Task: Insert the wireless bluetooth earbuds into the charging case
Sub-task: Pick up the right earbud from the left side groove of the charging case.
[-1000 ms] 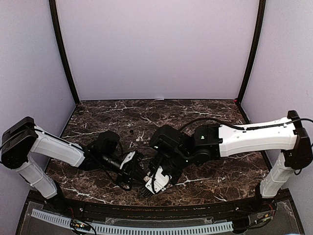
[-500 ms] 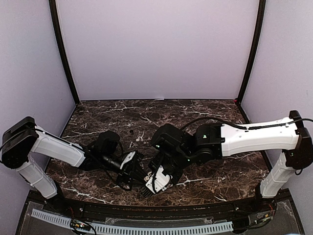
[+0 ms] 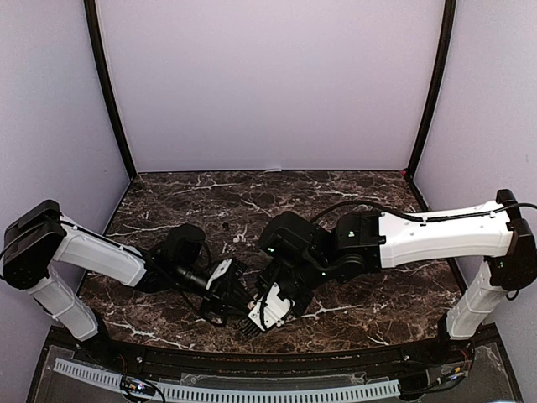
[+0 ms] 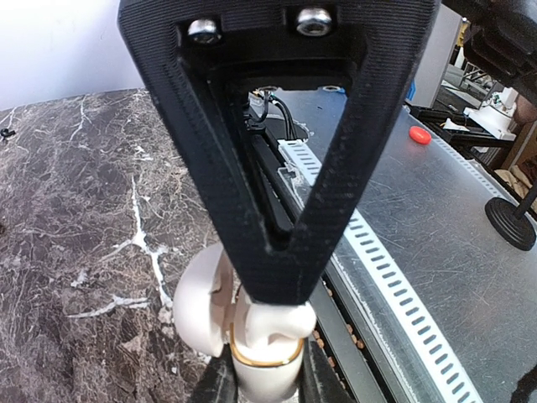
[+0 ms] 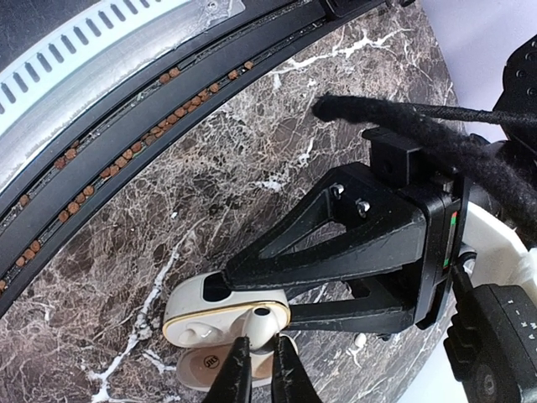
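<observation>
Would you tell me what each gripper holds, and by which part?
Left fingers clamp the open charging case by its base half. Right fingers sit at an earbud in it; whether gripped cannot be told.

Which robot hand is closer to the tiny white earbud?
Right. The right gripper has its fingertips right at the earbud, which sits at the open charging case. The left gripper is slightly farther off, clamping that case from the side.

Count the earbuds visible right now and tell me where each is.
1. A white earbud sits in the open charging case, at the tips of the right jaws. The socket beside it looks empty; others may be hidden under the arms.
</observation>
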Controlling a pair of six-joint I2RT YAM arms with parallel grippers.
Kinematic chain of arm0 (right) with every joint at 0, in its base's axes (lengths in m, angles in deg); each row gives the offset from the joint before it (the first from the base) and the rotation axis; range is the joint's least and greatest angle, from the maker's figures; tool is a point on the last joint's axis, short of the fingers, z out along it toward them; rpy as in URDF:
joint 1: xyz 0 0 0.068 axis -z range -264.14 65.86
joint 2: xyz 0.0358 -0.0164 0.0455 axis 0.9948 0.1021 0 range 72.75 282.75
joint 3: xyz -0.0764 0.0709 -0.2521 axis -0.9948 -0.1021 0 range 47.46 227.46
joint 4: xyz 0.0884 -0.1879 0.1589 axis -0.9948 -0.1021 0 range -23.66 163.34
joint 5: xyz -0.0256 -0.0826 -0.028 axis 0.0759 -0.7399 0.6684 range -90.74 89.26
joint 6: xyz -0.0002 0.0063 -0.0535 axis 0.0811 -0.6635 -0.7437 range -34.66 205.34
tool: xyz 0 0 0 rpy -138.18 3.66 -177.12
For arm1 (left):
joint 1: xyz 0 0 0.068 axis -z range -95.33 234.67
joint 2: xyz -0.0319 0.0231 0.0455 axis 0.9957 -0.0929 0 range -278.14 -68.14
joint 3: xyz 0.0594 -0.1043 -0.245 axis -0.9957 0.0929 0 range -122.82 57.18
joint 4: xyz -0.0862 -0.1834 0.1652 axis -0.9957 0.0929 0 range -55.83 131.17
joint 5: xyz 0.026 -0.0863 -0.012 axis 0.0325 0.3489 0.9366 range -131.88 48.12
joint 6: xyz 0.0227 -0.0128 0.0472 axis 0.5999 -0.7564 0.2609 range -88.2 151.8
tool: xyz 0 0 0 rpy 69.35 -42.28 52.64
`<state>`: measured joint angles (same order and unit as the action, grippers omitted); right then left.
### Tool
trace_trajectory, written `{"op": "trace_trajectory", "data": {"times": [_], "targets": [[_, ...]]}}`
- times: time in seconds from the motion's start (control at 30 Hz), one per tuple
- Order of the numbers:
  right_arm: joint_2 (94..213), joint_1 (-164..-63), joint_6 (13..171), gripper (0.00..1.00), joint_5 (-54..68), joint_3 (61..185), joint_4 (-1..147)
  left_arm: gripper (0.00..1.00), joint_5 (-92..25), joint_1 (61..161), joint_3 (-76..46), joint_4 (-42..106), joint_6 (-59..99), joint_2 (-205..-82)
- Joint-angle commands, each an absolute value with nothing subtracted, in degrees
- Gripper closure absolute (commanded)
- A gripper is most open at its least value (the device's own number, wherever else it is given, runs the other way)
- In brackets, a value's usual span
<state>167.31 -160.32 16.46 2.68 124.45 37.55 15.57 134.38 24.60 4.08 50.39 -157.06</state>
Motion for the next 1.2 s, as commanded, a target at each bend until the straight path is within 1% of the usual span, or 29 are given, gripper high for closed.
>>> {"op": "trace_trajectory", "data": {"times": [0.0,0.3,0.73,0.8,0.93,1.17], "targets": [[167.2,-160.2,17.4,0.90,4.6,124.1,38.8,0.99,16.8,134.5,24.1,0.6,49.3,-155.9],[167.7,-160.2,16.5,0.83,3.9,123.5,38.5,0.99,17.4,134.5,24.3,0.3,49.2,-155.6],[169.6,-160.2,14.5,0.82,1.3,123.3,39.6,0.99,18.4,134.6,24.2,0.5,49.0,-155.4],[169.8,-160.2,14.4,0.83,1.1,123.4,39.9,0.99,18.6,134.6,24.1,0.6,49.0,-155.5],[169.9,-160.2,14.4,0.94,1.8,123.9,39.6,0.99,18.4,134.6,24.2,0.6,49.2,-155.7],[168.9,-160.2,15.5,1.00,2.7,124.4,38.0,0.99,16.5,134.6,24.9,0.6,50.0,-155.3]]}}
